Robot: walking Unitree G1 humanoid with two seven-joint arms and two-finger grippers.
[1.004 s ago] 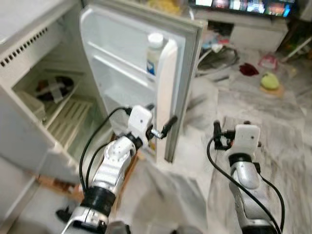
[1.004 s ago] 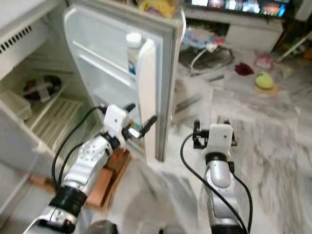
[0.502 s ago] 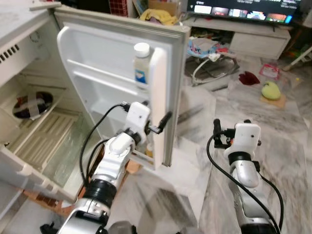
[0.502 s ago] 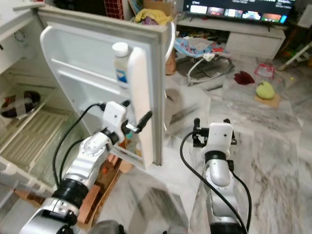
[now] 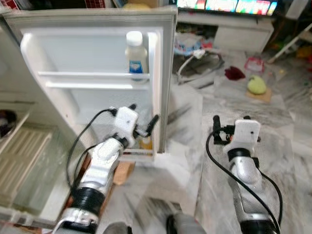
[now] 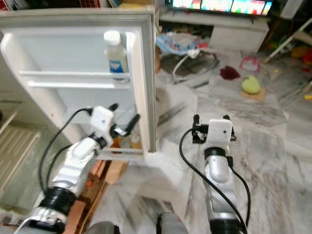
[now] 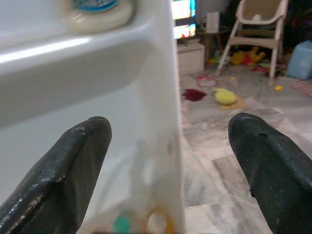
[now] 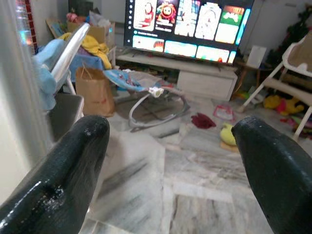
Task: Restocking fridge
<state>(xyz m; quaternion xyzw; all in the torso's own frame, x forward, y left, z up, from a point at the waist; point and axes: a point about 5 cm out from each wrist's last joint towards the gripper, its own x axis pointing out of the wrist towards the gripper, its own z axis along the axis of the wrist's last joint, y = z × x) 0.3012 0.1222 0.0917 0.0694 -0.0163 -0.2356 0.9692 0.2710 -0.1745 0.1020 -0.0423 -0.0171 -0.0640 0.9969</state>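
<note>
The white fridge door [image 5: 87,53] stands open, its inner side facing me. A white bottle with a blue label [image 5: 136,53] stands on its upper shelf. My left gripper [image 5: 144,113] is open at the door's free edge [image 7: 161,97], level with the lower shelf; one finger [image 7: 68,161] is on the inner side, the other [image 7: 268,156] out over the floor. Small orange and yellow items [image 5: 145,142] sit in that lower shelf. My right gripper [image 5: 230,122] is open and holds nothing, raised over the marble floor to the right of the door.
The fridge's slatted shelf [image 5: 19,151] is at the far left, and a wooden board [image 5: 122,170] lies under the door. A baby bouncer [image 5: 195,58], a red cloth [image 5: 235,73], a green toy [image 5: 257,85] and a TV stand [image 5: 239,34] lie beyond on the marble floor.
The camera has swung, so the door now faces me flat-on and the fridge interior has slid off to the left. My left gripper stays at the door's edge; the right arm keeps its pose.
</note>
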